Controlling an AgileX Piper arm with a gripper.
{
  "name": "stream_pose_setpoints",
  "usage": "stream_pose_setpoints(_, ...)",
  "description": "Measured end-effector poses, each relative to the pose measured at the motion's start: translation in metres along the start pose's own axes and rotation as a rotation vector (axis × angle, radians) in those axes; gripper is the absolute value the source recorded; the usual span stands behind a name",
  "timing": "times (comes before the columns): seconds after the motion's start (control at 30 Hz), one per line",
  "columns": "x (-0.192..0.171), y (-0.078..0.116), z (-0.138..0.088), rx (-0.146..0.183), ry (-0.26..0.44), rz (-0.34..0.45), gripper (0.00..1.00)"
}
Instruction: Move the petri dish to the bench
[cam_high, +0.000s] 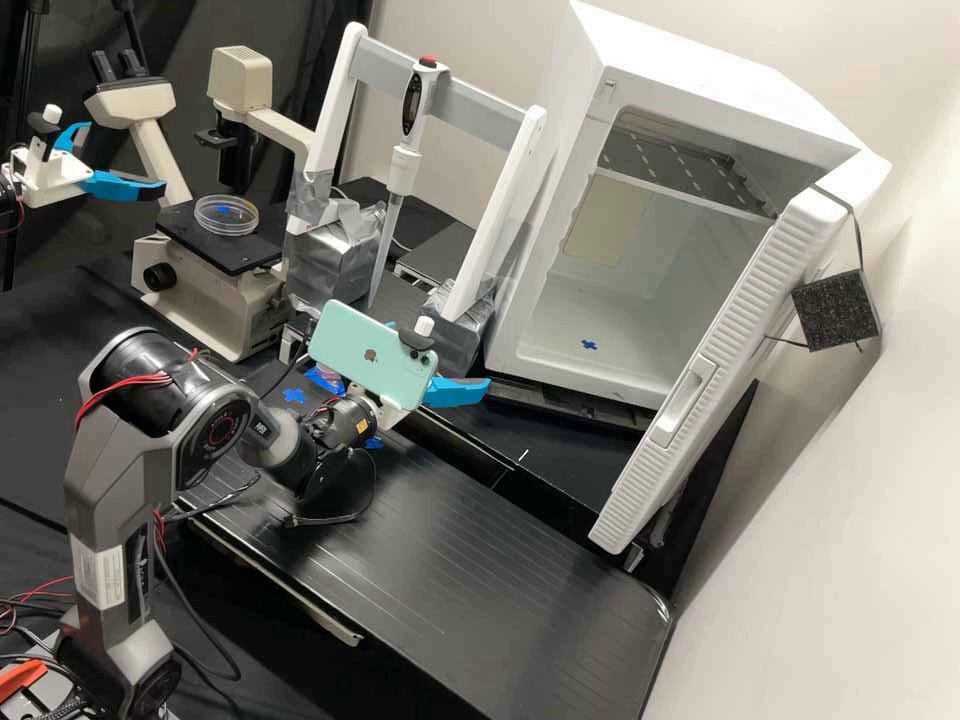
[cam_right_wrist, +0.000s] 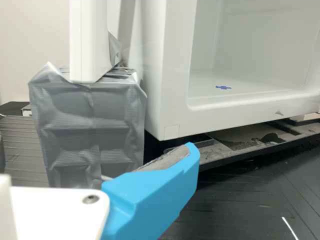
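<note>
High view. The bench (cam_high: 470, 570) is black and finely ribbed, with a blue cross (cam_high: 293, 396) near the arm. A pale wall (cam_high: 850, 600) rises at the right; dark curtain (cam_high: 270, 25) hangs behind the microscope (cam_high: 255, 303). The clear petri dish (cam_high: 226, 216) lies flat on the microscope's black stage (cam_high: 250, 254). Between microscope and white cabinet (cam_high: 750, 95) stands a white frame (cam_high: 332, 110) with a grey crossbar, its feet wrapped in silver tape; a pipette (cam_high: 405, 165) hangs upright from it, tip down. The cabinet door (cam_high: 720, 350) is open, reaching out over the far end of the bench, a black block (cam_high: 836, 310) strapped to it. The claw (cam_high: 455, 391) is above the bench before the frame, partly behind a green phone (cam_high: 372, 358).

Wrist view. The claw is open and empty, the grey pad of one blue finger (cam_right_wrist: 155, 195) bare; it is open all the way. Near it stand a taped foot (cam_right_wrist: 95, 130) of the frame and the cabinet, whose floor bears a blue mark (cam_right_wrist: 223, 87).
</note>
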Motion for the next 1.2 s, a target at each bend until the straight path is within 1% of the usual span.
stream_pose_setpoints(0.33, -0.002, -0.001, 0.000, -0.002, 0.010, 0.005, 1.00)
stream_pose_setpoints(0.4, -0.006, -0.003, 0.001, 0.004, 0.018, 0.004, 1.00)
stream_pose_setpoints(0.43, -0.009, -0.004, 0.001, 0.001, 0.028, 0.001, 1.00)
stream_pose_setpoints(0.63, -0.034, -0.010, -0.006, 0.026, 0.107, -0.019, 1.00)
stream_pose_setpoints(0.67, -0.039, -0.012, -0.010, 0.033, 0.127, -0.023, 1.00)
stream_pose_setpoints(0.7, -0.046, -0.013, -0.017, 0.040, 0.163, -0.029, 1.00)
stream_pose_setpoints(0.73, -0.050, -0.016, -0.022, 0.039, 0.185, -0.041, 1.00)
stream_pose_setpoints(0.87, -0.066, -0.027, -0.052, 0.029, 0.333, -0.104, 1.00)
stream_pose_setpoints(0.97, -0.078, -0.041, -0.078, 0.009, 0.466, -0.176, 1.00)
stream_pose_setpoints(1.0, -0.080, -0.044, -0.084, 0.004, 0.497, -0.193, 1.00)
stream_pose_setpoints(1.03, -0.082, -0.048, -0.091, -0.011, 0.532, -0.211, 1.00)
stream_pose_setpoints(1.13, -0.083, -0.056, -0.114, -0.031, 0.625, -0.265, 1.00)
stream_pose_setpoints(1.2, -0.082, -0.059, -0.126, -0.043, 0.669, -0.290, 1.00)
